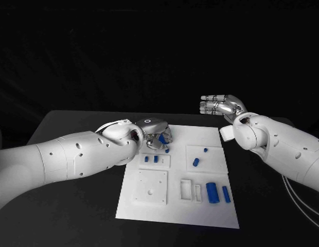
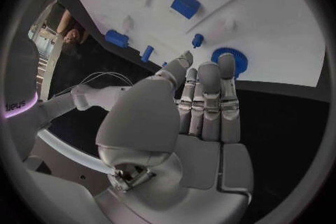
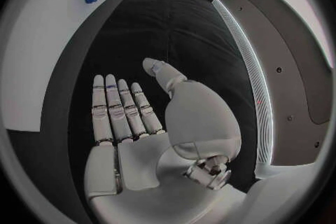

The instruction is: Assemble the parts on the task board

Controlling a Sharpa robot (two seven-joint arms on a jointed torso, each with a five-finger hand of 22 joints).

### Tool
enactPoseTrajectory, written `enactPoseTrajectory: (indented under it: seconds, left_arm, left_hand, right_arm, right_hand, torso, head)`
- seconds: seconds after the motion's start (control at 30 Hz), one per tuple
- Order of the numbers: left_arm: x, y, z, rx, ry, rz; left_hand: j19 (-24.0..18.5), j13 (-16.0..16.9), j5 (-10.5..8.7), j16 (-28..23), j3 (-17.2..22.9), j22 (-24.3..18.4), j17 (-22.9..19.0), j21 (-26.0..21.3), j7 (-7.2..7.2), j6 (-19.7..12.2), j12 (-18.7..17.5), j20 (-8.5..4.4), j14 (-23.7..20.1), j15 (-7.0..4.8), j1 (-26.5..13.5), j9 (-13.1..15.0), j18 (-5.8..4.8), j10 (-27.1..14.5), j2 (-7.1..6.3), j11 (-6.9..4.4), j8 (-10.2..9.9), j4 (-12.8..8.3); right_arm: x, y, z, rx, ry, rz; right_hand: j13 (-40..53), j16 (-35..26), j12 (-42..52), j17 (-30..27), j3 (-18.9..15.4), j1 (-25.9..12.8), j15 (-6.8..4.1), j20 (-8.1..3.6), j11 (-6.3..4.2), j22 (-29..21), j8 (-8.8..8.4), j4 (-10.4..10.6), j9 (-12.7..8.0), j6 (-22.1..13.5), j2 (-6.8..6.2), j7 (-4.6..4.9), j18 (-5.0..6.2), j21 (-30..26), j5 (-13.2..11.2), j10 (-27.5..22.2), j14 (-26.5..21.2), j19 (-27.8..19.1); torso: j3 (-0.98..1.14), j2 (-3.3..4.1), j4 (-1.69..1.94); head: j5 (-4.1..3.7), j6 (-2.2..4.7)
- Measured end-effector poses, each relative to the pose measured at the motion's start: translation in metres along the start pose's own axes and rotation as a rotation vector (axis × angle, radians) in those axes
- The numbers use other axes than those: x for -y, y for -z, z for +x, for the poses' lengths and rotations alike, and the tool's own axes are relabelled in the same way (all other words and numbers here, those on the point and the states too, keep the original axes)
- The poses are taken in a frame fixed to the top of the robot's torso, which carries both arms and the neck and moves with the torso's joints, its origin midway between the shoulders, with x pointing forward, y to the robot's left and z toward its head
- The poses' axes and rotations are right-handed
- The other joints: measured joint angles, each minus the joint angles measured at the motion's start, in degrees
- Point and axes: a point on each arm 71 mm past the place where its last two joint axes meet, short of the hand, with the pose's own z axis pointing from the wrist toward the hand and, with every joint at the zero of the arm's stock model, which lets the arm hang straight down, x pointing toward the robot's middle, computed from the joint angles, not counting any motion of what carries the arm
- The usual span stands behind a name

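The white task board lies in the middle of the black table. My left hand hovers at the board's far left corner with its fingers curled down. Their tips reach a round blue toothed part at the board's edge, and nothing sits in the palm. That part shows just under the hand in the head view. My right hand is raised beyond the board's far right corner, flat and empty, palm showing over bare table.
Several small blue parts stand on the board: two pegs at the left, a slanted piece in the middle, two upright bars near the front right. White recessed plates lie at the front left.
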Motion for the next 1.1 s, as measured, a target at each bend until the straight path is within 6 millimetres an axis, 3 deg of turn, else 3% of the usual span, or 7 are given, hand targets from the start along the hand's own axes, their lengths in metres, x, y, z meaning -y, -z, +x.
enactPoseTrajectory:
  seconds: [0.37, 1.1]
  left_arm:
    - [-0.003, -0.004, 0.007, -0.032, -0.038, -0.007]
    - [-0.002, -0.011, 0.018, -0.083, -0.055, -0.016]
  left_hand:
    - [0.0, 0.0, 0.0, 0.22, 0.33, -0.01, -0.06, 0.66, 0.09, -0.32, 0.0, 0.0, 0.0, 0.0, 0.0, 0.0, 0.0, -0.29, 0.0, -0.1, 0.0, -0.33]
    - [-0.23, 0.01, 0.0, 0.92, 1.11, 0.03, 0.03, 2.12, -0.12, -0.52, 0.0, -0.22, 0.4, -0.4, -0.29, -0.05, 0.0, 0.03, 0.31, -0.42, 0.0, -0.16]
  right_arm:
    - [-0.001, 0.0, 0.0, -0.002, 0.004, -0.002]
    - [-0.001, 0.0, 0.002, -0.005, 0.004, -0.004]
  right_hand:
    - [0.0, 0.0, 0.0, 0.0, 0.0, 0.0, 0.0, 0.0, 0.0, 0.0, 0.0, 0.0, 0.0, 0.0, 0.0, 0.0, 0.0, 0.0, 0.0, 0.0, 0.0, 0.0]
    - [0.0, 0.0, 0.0, 0.0, 0.0, 0.0, 0.0, 0.0, 0.0, 0.0, 0.0, 0.0, 0.0, 0.01, 0.0, -0.01, 0.0, 0.0, 0.0, 0.0, 0.0, 0.0]
  torso:
    - [0.09, -0.03, -0.01]
    - [0.04, -0.14, 0.11]
  head:
    - [-0.12, -0.26]
    - [-0.34, -0.4]
